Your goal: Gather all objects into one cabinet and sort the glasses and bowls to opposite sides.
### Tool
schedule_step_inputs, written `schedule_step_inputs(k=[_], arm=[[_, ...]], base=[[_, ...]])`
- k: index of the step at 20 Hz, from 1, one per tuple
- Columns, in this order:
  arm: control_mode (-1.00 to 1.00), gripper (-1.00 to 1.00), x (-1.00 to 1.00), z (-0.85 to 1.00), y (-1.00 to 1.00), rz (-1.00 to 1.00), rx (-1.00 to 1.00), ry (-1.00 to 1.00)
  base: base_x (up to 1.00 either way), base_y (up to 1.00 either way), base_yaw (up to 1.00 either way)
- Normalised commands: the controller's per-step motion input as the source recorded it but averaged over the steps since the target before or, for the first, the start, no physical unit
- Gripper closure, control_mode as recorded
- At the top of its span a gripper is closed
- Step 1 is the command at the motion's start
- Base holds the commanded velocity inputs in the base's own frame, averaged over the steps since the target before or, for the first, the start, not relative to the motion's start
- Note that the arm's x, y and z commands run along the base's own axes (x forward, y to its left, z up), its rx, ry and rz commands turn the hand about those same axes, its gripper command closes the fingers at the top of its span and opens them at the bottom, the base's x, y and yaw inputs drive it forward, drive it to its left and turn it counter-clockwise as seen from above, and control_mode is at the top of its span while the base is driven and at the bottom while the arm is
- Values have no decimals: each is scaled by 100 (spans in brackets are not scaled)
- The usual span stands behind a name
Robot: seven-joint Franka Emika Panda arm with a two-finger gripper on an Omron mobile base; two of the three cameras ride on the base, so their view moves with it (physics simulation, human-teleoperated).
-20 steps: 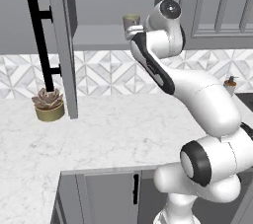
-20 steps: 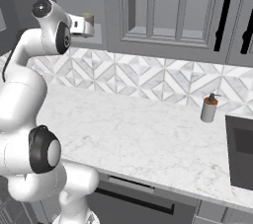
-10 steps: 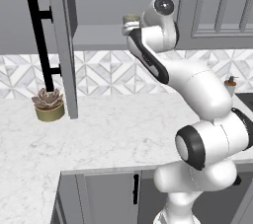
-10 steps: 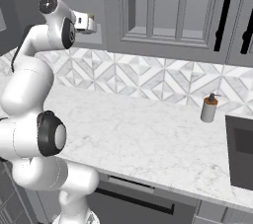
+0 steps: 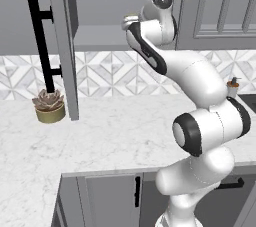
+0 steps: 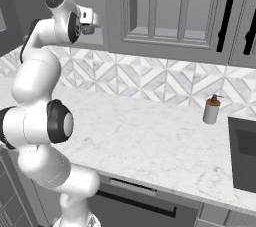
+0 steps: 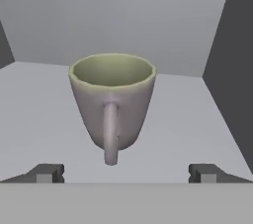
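Mug (image 7: 111,102) stands upright at the centre of the hand view, on the pale shelf (image 7: 44,119) of the cabinet (image 7: 123,11), its handle turned toward the camera and its olive-green inside showing at the rim. Nothing else sits on the shelf around it. A dark side wall of the cabinet rises at the right of that view, close to the mug but not touching it.

The gripper (image 7: 126,173) is spread wide: its 2 fingertips (image 7: 47,172) stand far apart at the lower left and lower right, both clear of the mug, with the handle between them and a little beyond.

In the left base view the arm reaches up to the upper middle of the frame, with the mug (image 5: 131,18) just past the hand inside the open cabinet. The open door (image 5: 62,41) hangs at the upper left, its black bar handle (image 5: 41,41) facing out. Below it, at the left on the marble counter (image 5: 115,131), stands a potted succulent (image 5: 48,106).

In the right base view a small bottle (image 6: 211,110) stands on the counter at the right, near the backsplash, well apart from the arm.
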Motion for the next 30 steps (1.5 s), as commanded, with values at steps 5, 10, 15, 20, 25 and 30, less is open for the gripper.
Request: schedule_step_inputs(k=[5,10,15,20,25,30], arm=[[-100,-100,38,-7,15,0,0,3],[-100,-100,21,-1,14,0,0,0],[-100,-100,17,0,1,0,0,0],[-100,-100,0,0,0,0,0,0],[-100,100,-20,0,0,0,0,0],[-100,100,-26,0,0,-3,1,0]], base=[[0,0,0],[0,0,0],[0,0,0],[0,0,0],[0,0,0],[0,0,0]])
